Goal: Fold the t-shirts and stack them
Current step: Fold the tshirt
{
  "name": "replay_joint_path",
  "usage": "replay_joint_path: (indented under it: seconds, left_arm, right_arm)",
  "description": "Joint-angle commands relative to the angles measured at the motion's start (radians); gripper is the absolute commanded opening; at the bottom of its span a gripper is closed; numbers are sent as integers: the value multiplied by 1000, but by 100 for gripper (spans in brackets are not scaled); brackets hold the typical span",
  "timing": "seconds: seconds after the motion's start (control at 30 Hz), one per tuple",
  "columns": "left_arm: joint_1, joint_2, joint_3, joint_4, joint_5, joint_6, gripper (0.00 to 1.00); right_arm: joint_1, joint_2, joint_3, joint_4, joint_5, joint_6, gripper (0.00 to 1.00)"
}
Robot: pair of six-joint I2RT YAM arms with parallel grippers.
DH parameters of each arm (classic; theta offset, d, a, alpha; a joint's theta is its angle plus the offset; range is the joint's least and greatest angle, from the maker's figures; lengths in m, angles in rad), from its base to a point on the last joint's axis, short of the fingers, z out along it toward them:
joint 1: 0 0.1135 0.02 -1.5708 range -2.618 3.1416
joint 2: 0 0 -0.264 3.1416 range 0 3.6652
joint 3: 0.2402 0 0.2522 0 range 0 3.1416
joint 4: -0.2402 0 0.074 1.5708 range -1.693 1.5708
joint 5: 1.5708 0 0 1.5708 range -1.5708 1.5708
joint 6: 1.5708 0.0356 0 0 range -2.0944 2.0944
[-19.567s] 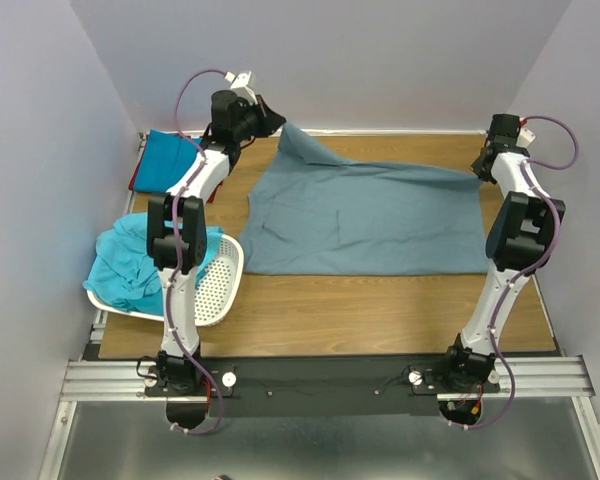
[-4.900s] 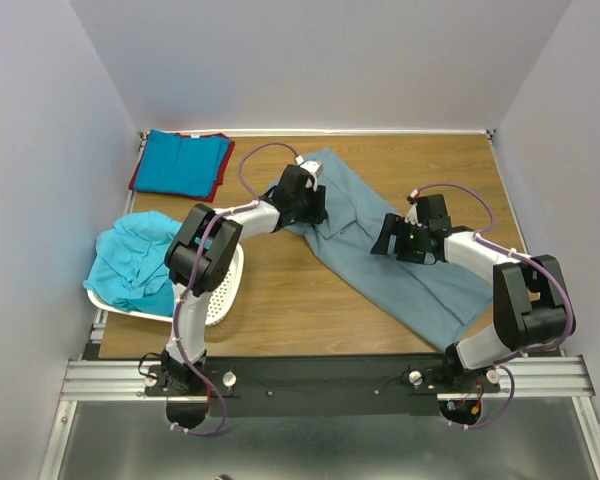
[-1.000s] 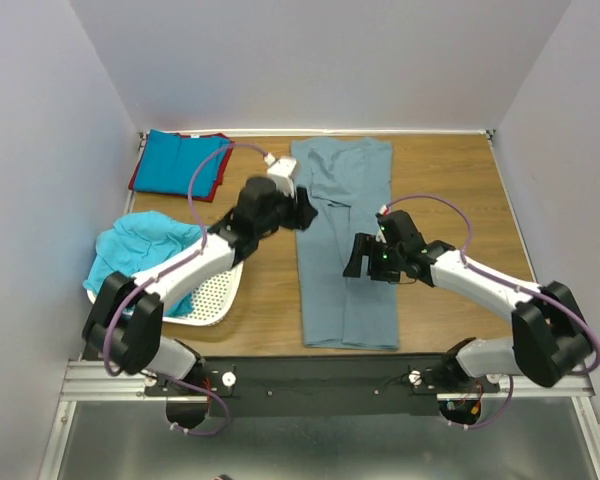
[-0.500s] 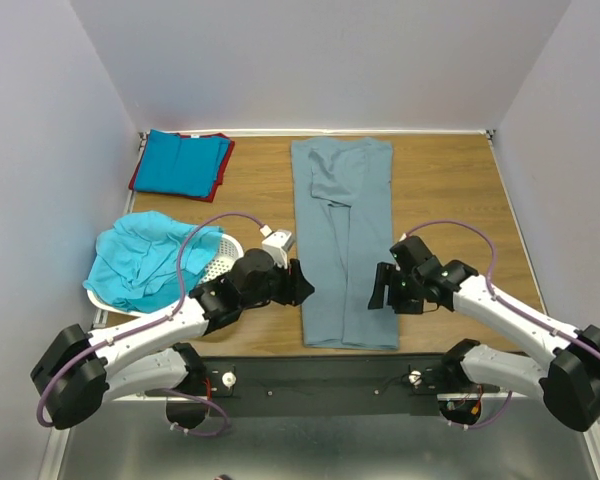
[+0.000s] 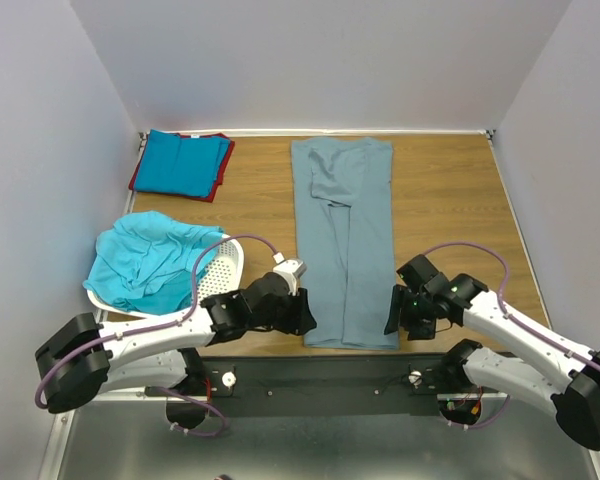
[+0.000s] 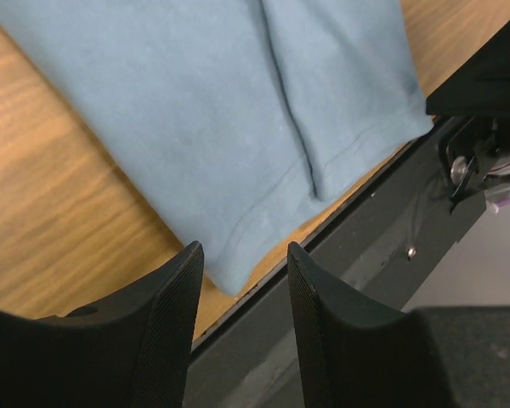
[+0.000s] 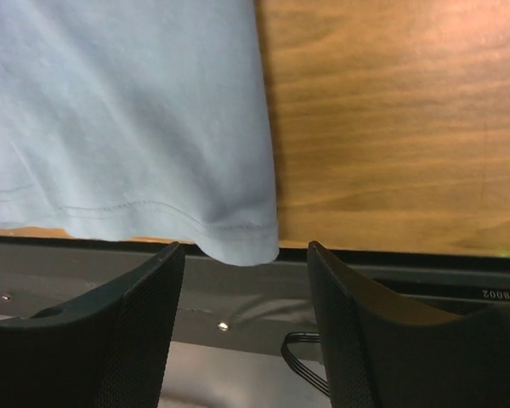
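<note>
The left tool (image 6: 243,252) hangs low over the near edge of the tabletop (image 5: 450,200) with its two fingers (image 6: 180,280) set a moderate way apart and nothing clamped between them; in the left wrist view the near left corner of the grey-blue t-shirt (image 5: 345,250) shows in the gap, and whether the pads touch the cloth cannot be told. The right tool (image 7: 245,249) sits at the same height at the opposite corner, its fingers (image 7: 331,280) parted a little wider and likewise gripping nothing, with the shirt's near right hem corner lying just in front of the gap and slightly overhanging the dark rail (image 7: 391,280) at the table's edge. From above, the two tools flank the hem, the left one (image 5: 302,312) just beside its left side and the right one (image 5: 395,318) just beside its right. The grey-blue t-shirt lies flat as a long narrow strip, both sides folded in to meet along a centre seam, running from the far edge to the near edge. Well to the left, a turquoise t-shirt (image 5: 140,265) is heaped in a white perforated basket (image 5: 220,285). In the far left corner a folded blue t-shirt (image 5: 180,163) rests on a red t-shirt (image 5: 224,170), whose edges show around it.
</note>
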Motion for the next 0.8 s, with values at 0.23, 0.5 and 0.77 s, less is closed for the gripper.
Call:
replay_joint_path:
  seconds: [0.23, 0.5, 0.77]
  left_arm:
    - [-57, -1, -70, -18, -3, -107, 53]
    - [-69, 47, -99, 42, -10, -129, 52]
    - [-69, 58, -123, 94, -21, -150, 53]
  right_arm:
    - [45, -12, -52, -28, -48, 42, 63]
    - [57, -2, -78, 20, -24, 50, 59]
    - [59, 15, -101, 75, -16, 48, 42]
